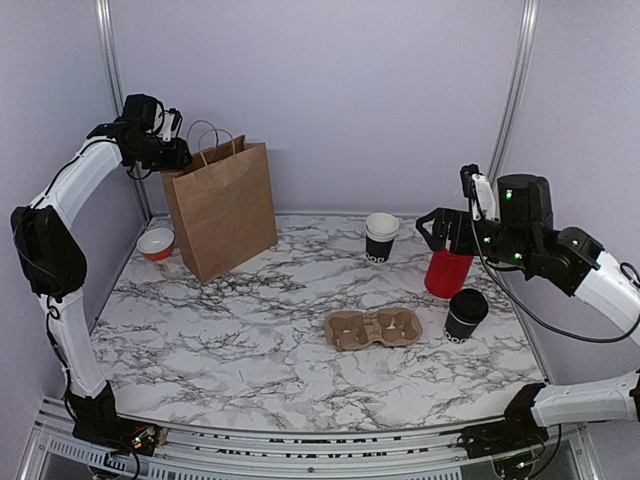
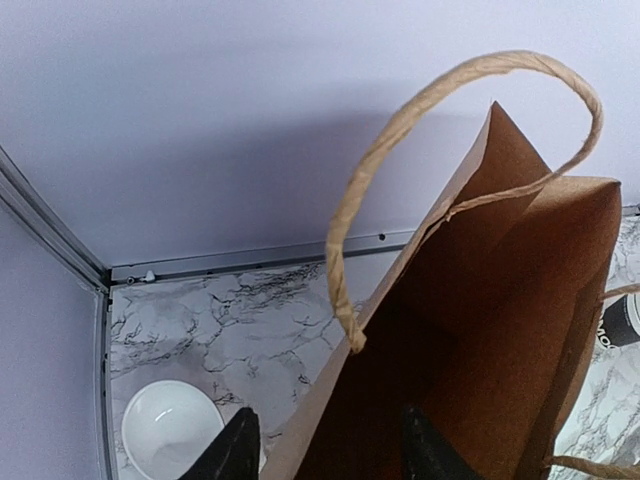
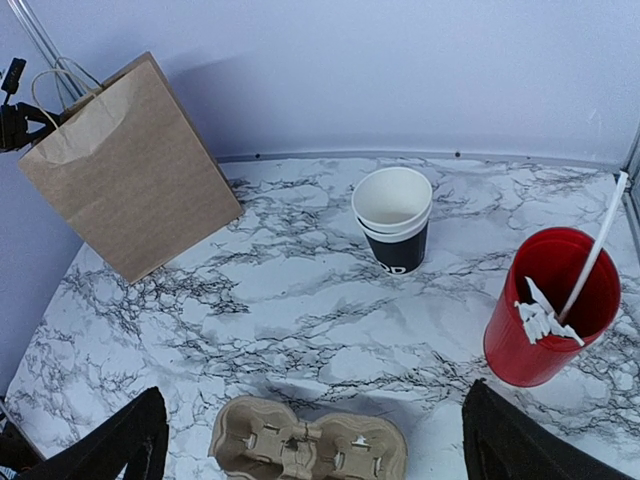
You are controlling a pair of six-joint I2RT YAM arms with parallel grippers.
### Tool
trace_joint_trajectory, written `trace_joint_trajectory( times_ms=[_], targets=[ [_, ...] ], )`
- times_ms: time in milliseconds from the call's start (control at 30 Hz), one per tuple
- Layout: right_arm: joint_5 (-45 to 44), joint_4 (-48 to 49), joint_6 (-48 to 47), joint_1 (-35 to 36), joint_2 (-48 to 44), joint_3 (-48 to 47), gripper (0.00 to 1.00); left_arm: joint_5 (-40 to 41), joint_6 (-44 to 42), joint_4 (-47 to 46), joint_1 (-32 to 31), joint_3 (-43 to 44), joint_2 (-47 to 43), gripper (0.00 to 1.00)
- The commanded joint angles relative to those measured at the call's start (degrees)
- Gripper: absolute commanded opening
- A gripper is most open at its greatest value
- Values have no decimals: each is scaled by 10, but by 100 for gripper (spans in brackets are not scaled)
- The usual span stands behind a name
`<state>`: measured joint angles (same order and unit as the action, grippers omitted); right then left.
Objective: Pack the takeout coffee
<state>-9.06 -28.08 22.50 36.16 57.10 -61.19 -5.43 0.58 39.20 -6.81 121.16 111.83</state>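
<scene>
The takeout coffee (image 1: 466, 312), a black cup with a black lid, stands on the marble table at the right, just right of the cardboard cup carrier (image 1: 373, 328). It is out of both wrist views. My right gripper (image 1: 432, 230) hangs open and empty in the air above and left of the coffee, over the red cup. In the right wrist view my right gripper (image 3: 310, 450) looks down on the carrier (image 3: 308, 450). My left gripper (image 1: 175, 155) is closing at the top left edge of the brown paper bag (image 1: 222, 208). In the left wrist view my left gripper (image 2: 330, 455) straddles the bag's wall (image 2: 480, 330), one finger inside and one outside.
A red cup of white sticks (image 1: 447, 272) stands behind the coffee and shows in the right wrist view (image 3: 545, 310). A nested stack of black cups (image 1: 381, 237) stands mid-back. A white bowl (image 1: 156, 243) sits left of the bag. Walls enclose the back and sides.
</scene>
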Motion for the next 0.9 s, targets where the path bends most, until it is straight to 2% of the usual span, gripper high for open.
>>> trace_joint_trajectory(
  times_ms=[0, 233, 367, 667, 867],
  targets=[
    [5, 6, 4, 5, 3, -3, 99, -26, 1, 14, 4, 10, 8, 45],
    [9, 15, 4, 4, 10, -4, 99, -25, 6, 13, 3, -14, -11, 20],
    [11, 20, 4, 4, 12, -4, 99, -38, 15, 12, 2, -22, -21, 10],
    [17, 32, 8, 5, 16, 5, 100, -63, 41, 11, -10, -40, -67, 1],
    [24, 43, 9, 4, 25, 7, 99, -69, 58, 11, -26, -68, -102, 0]
  ],
)
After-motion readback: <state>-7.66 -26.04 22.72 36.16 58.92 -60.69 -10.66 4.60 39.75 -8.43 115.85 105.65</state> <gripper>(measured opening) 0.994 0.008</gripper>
